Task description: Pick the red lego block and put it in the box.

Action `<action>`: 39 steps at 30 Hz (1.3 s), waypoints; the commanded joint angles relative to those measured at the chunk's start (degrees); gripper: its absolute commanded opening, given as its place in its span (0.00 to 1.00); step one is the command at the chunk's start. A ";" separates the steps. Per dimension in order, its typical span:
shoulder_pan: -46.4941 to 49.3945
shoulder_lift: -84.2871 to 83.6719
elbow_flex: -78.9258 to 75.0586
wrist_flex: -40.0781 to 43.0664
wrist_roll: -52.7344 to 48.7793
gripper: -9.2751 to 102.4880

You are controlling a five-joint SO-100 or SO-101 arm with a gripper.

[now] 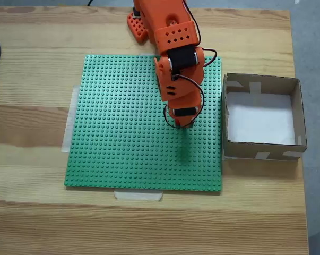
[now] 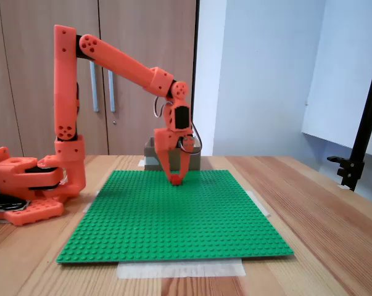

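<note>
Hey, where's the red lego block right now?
In a fixed view, the red lego block sits between the gripper fingertips, low over the far middle of the green baseplate, just in front of the box.

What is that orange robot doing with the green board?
The orange arm is reaching down over the green baseplate. Its end effector is down at the plate, with the little red lego block right between its fingertips, so it seems to be grabbing it. The block is not lifted yet. The cardboard box sits on the wooden table beside the plate, with nothing in it that I can see.
</note>
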 commanded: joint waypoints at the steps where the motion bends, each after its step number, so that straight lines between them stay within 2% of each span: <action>1: 0.09 2.99 -3.52 1.05 0.97 0.15; 13: -0.70 4.13 -17.14 8.00 2.72 0.16; 23: -6.42 4.48 -28.65 14.06 4.48 0.17; 39: -16.79 5.71 -35.60 16.26 6.15 0.18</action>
